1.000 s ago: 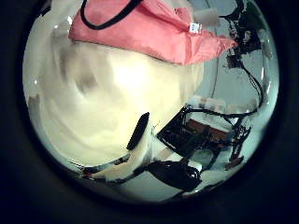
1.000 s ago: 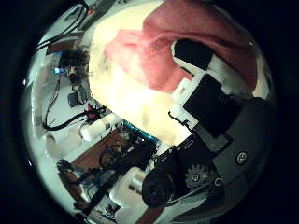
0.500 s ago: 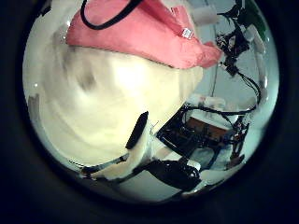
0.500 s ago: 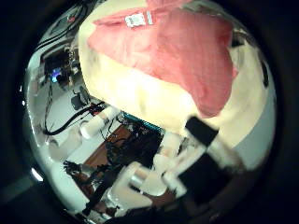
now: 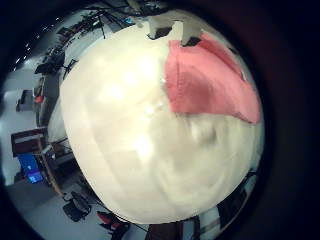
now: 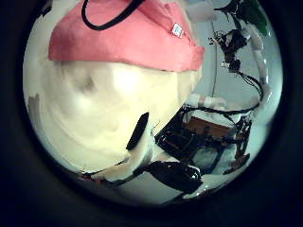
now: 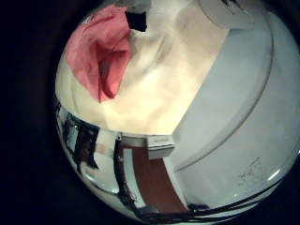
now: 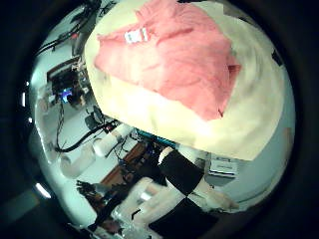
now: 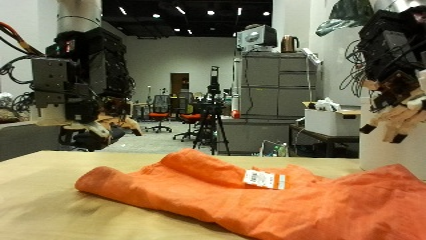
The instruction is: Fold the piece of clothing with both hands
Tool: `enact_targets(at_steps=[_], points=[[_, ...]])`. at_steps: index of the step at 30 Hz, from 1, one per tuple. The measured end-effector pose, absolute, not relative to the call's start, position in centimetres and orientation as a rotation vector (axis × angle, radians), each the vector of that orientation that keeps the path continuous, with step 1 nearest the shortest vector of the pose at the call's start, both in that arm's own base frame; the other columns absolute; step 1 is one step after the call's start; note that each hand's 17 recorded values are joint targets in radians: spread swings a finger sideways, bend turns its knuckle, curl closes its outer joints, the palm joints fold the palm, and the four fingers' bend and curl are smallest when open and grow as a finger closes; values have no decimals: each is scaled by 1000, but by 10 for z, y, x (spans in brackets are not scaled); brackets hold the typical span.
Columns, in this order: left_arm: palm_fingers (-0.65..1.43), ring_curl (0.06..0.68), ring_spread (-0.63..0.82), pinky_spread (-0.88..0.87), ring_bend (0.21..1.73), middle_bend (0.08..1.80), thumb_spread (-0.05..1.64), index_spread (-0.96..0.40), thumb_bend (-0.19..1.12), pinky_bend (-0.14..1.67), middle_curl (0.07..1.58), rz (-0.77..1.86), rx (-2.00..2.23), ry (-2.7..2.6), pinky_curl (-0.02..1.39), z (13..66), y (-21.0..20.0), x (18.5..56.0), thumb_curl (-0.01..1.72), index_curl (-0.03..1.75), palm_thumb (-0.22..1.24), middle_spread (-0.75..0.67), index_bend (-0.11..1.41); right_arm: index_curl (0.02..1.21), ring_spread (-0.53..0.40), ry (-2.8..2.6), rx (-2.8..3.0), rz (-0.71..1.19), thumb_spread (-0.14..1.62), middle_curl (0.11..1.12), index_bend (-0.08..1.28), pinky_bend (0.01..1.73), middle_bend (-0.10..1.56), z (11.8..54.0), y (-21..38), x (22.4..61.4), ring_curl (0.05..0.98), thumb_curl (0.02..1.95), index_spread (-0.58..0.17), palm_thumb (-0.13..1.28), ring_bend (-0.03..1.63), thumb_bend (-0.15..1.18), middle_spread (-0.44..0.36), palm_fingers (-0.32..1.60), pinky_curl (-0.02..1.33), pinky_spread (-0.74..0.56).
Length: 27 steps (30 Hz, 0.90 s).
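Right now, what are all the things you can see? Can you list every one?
rumpled orange cloth garment: one, orange, lying spread out on the table.
small white label: one, white, on top of the garment.
pale wooden table: one, light tan, under the garment.
tall grey metal cabinet: one, grey, in the room behind the table.
black and white robot hands: two seen from the outside view, raised in the air above the table at the garment's far end, touching nothing. I cannot tell which hand is which.
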<state>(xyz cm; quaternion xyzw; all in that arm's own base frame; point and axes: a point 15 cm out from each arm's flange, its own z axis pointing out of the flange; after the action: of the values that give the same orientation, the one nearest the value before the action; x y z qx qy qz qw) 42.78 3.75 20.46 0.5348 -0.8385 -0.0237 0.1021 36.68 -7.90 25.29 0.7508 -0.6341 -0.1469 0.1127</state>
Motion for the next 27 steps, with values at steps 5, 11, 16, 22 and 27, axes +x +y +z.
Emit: enact_targets(at_steps=[5,11,16,22,27], points=[[-37,236,510,547,347,179,1160,-67,-12,196,262,-79,1546,-2494,319,187,21,441,271,292,352,212,162,401,224,-1866,2197,-439,1229,421,165,436,339,242,-81,364,255,276,-246,470,471,-13,123,101,496,501],[-27,238,498,544,353,179,1229,-63,-11,195,267,-68,1554,-2493,314,160,10,468,260,295,364,173,165,378,206,-1847,2206,-441,1238,399,186,388,318,241,-76,364,237,280,-289,499,414,-10,86,150,448,486],[-26,238,492,541,353,181,1284,-55,-10,194,271,-101,1546,-2489,311,139,0,485,251,301,369,143,165,368,196,-1827,2228,-430,1252,386,178,348,304,245,-68,365,227,284,-315,537,372,-9,57,179,415,471],[-24,237,487,539,348,185,1310,-50,-11,192,280,-211,1559,-2476,308,122,15,486,244,305,362,120,168,349,187,-1822,2236,-434,1265,375,169,334,286,245,-69,365,222,283,-315,544,342,-13,46,201,390,465],[-12,230,490,538,325,195,1317,-40,-11,183,296,-309,1586,-2420,297,120,43,465,241,316,361,95,180,336,182,-1820,2238,-441,1275,371,167,327,276,244,-67,365,220,281,-313,544,324,-14,48,213,374,462]])
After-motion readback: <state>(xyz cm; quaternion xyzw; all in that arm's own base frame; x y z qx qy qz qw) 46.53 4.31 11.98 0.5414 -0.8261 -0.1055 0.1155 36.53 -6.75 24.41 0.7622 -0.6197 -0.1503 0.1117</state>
